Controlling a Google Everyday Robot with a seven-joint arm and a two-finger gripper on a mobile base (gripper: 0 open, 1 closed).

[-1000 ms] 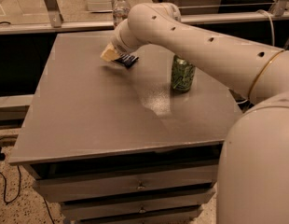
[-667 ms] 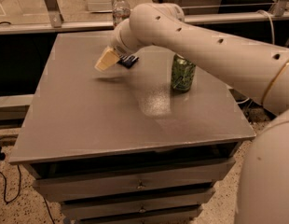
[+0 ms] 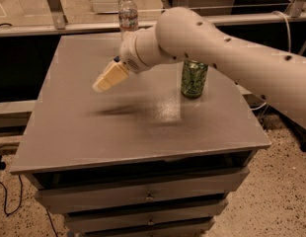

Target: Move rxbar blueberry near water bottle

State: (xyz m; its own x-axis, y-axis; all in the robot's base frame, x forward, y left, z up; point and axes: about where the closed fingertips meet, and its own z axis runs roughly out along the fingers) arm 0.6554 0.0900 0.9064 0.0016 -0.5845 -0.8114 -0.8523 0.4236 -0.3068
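Observation:
The water bottle (image 3: 127,14), clear with a white cap and a pale label band, stands upright at the table's far edge. My gripper (image 3: 107,78) hangs above the table's left-middle, in front of and to the left of the bottle, and casts a shadow on the top below it. Nothing shows in it. The rxbar blueberry is out of sight, with my wrist and forearm (image 3: 158,43) covering the spot in front of the bottle.
A green soda can (image 3: 194,78) stands upright right of centre, partly behind my forearm. The grey table (image 3: 143,132) has drawers below its front edge. A rail and shelving run behind the table.
My gripper has moved left and toward the front, away from the dark-blue bar it was over. The bar lay on the table near the bottle and is now covered by my arm.

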